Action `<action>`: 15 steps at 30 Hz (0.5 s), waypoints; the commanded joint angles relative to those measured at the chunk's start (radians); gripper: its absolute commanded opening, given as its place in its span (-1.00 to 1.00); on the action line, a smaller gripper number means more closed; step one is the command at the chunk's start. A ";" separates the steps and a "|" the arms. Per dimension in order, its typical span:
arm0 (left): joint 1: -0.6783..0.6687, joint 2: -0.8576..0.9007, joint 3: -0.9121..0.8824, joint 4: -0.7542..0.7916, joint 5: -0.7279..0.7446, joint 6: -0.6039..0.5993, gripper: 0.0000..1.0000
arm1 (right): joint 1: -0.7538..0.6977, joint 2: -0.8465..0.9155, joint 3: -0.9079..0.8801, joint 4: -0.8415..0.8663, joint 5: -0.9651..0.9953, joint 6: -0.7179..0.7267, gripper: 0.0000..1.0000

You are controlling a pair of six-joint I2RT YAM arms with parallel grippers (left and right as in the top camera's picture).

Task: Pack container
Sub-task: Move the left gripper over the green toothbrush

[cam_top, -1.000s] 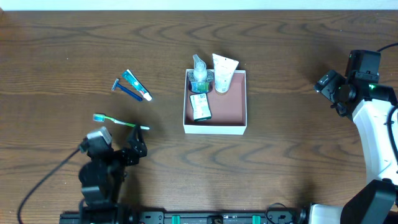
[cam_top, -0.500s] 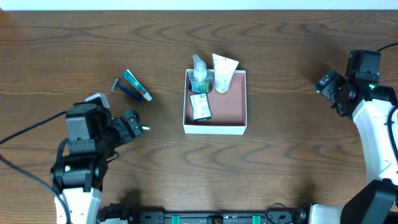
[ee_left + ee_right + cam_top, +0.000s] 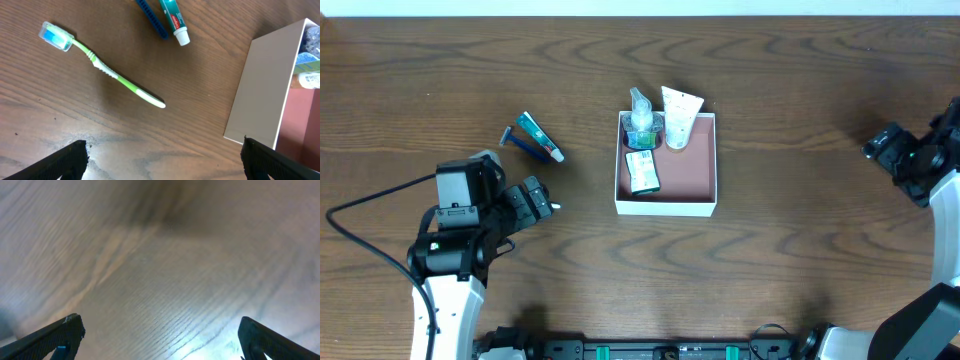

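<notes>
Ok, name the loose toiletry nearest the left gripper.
The green toothbrush, just under the left gripper; the toothpaste tube and blue razor lie farther off.

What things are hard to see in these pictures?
- Overhead: the left arm covers most of the toothbrush.
- Left wrist: the top edge cuts off the razor; the right edge cuts off the container.
- Overhead: words on the toiletries are too small.
- Right wrist: only blurry table.
</notes>
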 commanded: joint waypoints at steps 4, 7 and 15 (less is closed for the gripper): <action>-0.003 0.029 0.015 0.023 0.003 0.013 0.96 | 0.068 0.002 0.006 0.074 -0.039 -0.404 0.99; -0.003 0.032 0.015 0.035 0.002 0.014 0.97 | 0.108 0.002 0.006 0.121 -0.038 -0.569 0.99; -0.002 0.044 0.015 0.056 -0.005 0.011 0.97 | 0.139 0.004 0.006 0.196 -0.039 -0.610 0.98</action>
